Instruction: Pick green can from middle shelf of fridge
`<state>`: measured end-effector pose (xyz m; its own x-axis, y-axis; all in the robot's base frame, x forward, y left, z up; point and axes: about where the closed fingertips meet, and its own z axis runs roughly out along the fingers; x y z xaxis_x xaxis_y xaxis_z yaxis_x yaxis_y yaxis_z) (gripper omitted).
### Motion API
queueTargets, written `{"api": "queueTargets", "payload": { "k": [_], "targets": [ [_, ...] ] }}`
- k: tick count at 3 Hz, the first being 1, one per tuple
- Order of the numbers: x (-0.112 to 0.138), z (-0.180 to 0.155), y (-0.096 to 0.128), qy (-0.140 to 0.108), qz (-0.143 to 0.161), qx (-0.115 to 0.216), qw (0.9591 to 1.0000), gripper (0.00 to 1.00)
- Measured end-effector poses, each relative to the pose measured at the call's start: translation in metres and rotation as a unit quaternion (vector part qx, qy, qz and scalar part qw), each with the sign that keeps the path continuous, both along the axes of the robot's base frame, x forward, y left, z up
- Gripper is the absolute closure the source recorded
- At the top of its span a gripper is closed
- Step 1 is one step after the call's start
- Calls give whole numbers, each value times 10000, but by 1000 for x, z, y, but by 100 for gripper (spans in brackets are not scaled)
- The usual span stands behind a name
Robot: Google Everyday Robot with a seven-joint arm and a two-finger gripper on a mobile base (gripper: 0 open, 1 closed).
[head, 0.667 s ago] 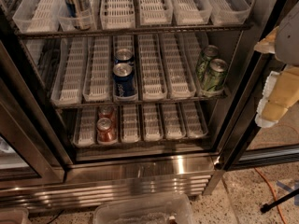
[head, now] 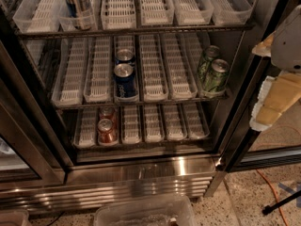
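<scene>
Two green cans stand in the rightmost lane of the middle shelf (head: 141, 99) of the fridge (head: 141, 171), which is open. The front green can (head: 215, 77) is at the shelf's front edge and the second green can (head: 206, 60) is right behind it. My gripper (head: 269, 108), white and cream, hangs at the right edge of the view, outside the fridge. It is to the right of the green cans, a little lower than them, and apart from them. It holds nothing that I can see.
Two blue cans (head: 125, 81) stand in a middle lane of the same shelf. Two red cans (head: 106, 130) are on the shelf below, and a tall can (head: 77, 4) on the shelf above. The dark door frame (head: 244, 121) stands between gripper and cans. A clear plastic bin (head: 146, 213) and an orange cable (head: 270, 192) lie on the floor.
</scene>
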<state>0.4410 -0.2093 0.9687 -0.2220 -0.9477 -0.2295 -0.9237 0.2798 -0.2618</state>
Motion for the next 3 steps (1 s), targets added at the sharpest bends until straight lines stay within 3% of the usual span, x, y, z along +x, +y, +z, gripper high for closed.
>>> {"api": "queueTargets", "payload": {
  "k": [1, 2, 3],
  "targets": [
    [-2, -12, 15, -164, -3, 322, 9993, 0],
    [-6, -28, 34, -436, 28, 856, 9954, 0],
    [-9, -54, 54, -683, -35, 1580, 9851, 0]
  ]
}}
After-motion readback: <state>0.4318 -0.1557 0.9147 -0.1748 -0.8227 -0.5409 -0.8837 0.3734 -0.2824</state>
